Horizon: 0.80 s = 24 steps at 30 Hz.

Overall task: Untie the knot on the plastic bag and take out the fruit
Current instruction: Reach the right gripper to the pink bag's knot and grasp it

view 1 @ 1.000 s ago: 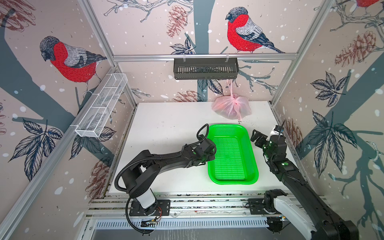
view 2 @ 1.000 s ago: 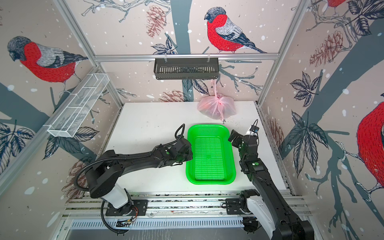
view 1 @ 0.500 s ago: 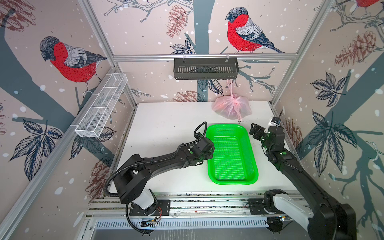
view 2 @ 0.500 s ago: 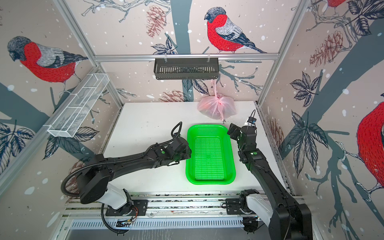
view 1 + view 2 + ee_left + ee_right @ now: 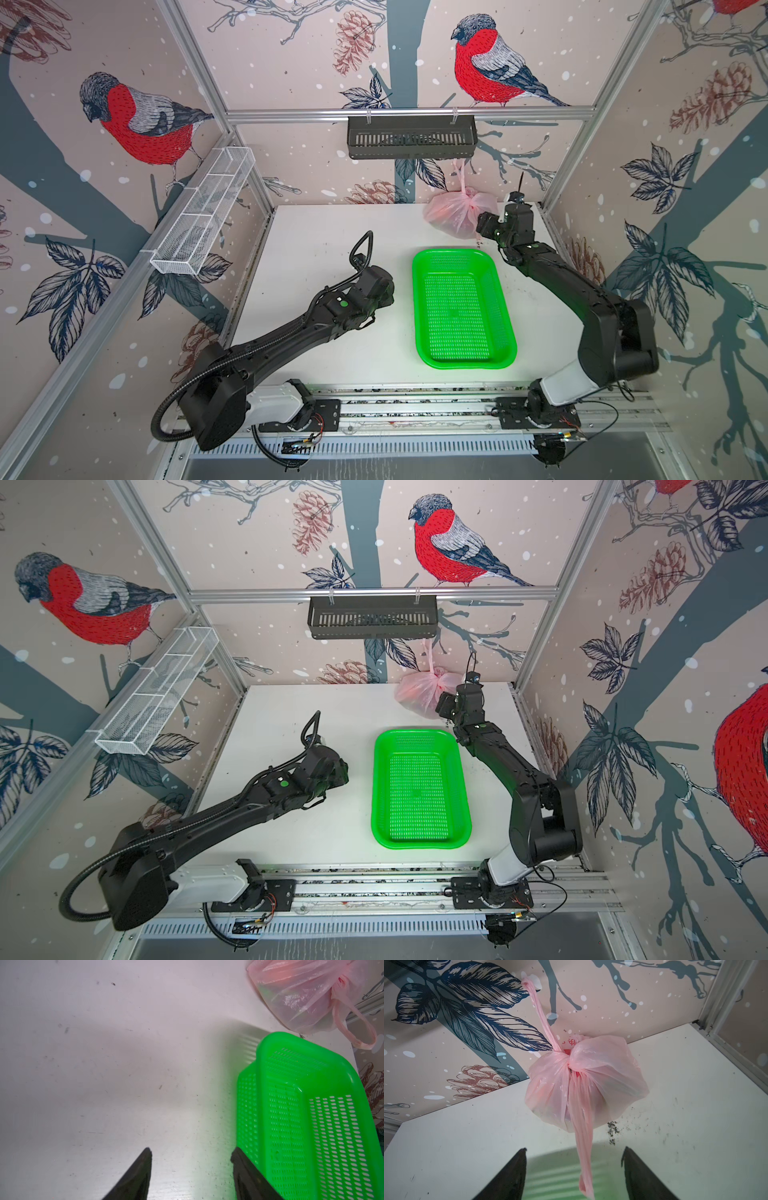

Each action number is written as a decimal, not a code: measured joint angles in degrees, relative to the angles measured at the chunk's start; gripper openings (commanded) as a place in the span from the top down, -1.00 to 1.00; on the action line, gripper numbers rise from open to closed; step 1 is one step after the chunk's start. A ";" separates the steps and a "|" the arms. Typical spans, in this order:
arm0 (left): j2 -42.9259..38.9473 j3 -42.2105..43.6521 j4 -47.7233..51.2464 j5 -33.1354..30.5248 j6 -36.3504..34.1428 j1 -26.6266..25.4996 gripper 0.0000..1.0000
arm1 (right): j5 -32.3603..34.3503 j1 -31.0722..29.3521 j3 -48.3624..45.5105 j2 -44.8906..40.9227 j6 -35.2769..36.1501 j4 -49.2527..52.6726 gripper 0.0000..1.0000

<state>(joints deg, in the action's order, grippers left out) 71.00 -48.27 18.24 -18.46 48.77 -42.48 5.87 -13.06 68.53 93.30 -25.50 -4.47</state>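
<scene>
1. At the far right corner of the surface (image 5: 316, 249), the right end effector (image 5: 574, 1148) stands with its jaws apart, gripping nothing. One loose handle strip of the plastic bag (image 5: 602, 1084) hangs down between its fingers, unpinched.
2. Just beyond those fingers, the pale pink, translucent bag rests on the surface close to the back wall. The knot (image 5: 569, 1064) is bunched on the side facing the right wrist camera. A second strip rises from the knot up the wall, and its upper end is loose.
3. Through the plastic, the fruit (image 5: 277, 972) shows only as a reddish-orange blur, and the pieces cannot be counted.
4. Left of centre, the left end effector (image 5: 190, 1150) is likewise spread open and holds nothing, well above bare surface. One finger overlaps the side wall of the green perforated basket (image 5: 291, 1039); contact cannot be judged.
5. Both top views show the basket (image 5: 417, 299) between the two arms, with the bag (image 5: 415, 690) just behind its far right corner.
6. Above the bag, a black slotted rack (image 5: 411, 141) hangs on the back rail.
</scene>
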 measured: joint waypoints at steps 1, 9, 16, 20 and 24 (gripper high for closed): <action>-0.61 0.24 -0.17 0.04 -0.98 1.14 -0.25 | 0.17 -0.31 2.08 2.14 0.00 -0.09 -0.41; -1.88 2.62 -4.61 4.11 -9.01 10.43 -0.25 | 1.97 -1.64 20.81 20.35 -0.02 0.15 -0.39; 2.23 3.15 -8.46 9.66 -13.20 15.56 -0.25 | 5.22 -1.86 34.16 32.68 -0.59 2.67 -0.41; 5.35 3.10 -10.40 12.22 -14.62 17.18 -0.24 | 7.69 -1.84 39.19 37.13 -1.31 4.00 -0.44; 8.11 2.29 -11.47 13.84 -15.56 17.84 -0.23 | 9.07 -1.42 43.08 40.72 -1.40 5.31 -0.47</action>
<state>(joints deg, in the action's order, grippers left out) 79.11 -45.98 6.76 -4.62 33.21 -24.64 14.94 -14.48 111.61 134.02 -26.89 0.84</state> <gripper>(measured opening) 0.615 0.721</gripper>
